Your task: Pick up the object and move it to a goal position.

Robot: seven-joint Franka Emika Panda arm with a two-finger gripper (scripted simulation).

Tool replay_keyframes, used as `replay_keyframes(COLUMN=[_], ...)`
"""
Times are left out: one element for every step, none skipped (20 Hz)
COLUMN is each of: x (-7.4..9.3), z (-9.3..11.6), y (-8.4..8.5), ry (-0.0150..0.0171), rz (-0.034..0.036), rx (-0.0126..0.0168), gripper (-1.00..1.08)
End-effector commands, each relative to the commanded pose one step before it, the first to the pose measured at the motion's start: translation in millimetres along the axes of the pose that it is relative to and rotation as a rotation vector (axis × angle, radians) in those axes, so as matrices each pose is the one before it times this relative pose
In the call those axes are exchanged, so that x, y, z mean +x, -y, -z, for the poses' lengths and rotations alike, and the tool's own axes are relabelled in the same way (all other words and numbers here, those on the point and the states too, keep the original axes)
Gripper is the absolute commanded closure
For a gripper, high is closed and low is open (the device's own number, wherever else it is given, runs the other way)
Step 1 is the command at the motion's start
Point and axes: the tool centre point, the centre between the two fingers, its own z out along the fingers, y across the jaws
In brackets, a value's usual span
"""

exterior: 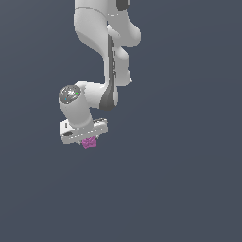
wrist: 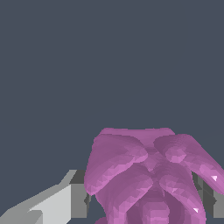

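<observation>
The object (exterior: 89, 142), a bumpy magenta lump, is sitting pinched between the fingers (wrist: 72, 199) of the white gripper (exterior: 88, 140) at about seven o'clock from the arm's elbow, so the carrying step seems underway, needing a steady grip toward a goal I can't see.

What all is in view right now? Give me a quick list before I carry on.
lump: one, magenta-purple, bumpy, directly under the white gripper in the exterior view; fills the lower part of the wrist view between the two fingers.
background: plain dark blue-grey all around; no goal marker shows in either view.
arm: one, white with dark joints, coming down from the top of the exterior view.
gripper: one, white, fingers on either side of the lump; contact appears likely.
</observation>
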Motion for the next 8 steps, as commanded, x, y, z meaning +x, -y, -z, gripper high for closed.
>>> replay_keyframes(x=[-1.38, -0.13, -0.20, -0.06, 0.06, 0.14, 0.15, 0.06], z=[4.03, 0.75, 0.82, 0.60, 0.40, 0.22, 0.09, 0.02], y=[-14.10, -3.68, -3.12, -2.35, -1.63, -0.99, -0.48, -0.12], ry=[0.00008, 0.00040, 0.00000, 0.00000, 0.00000, 0.00000, 0.00000, 0.00000], rz=[0.00217, 0.00051, 0.00000, 0.00000, 0.00000, 0.00000, 0.00000, 0.00000], rx=[0.00064, 0.00024, 0.00000, 0.00000, 0.00000, 0.00000, 0.00000, 0.00000], gripper=[1.08, 1.08, 1.08, 1.08, 1.08, 1.08, 1.08, 1.08])
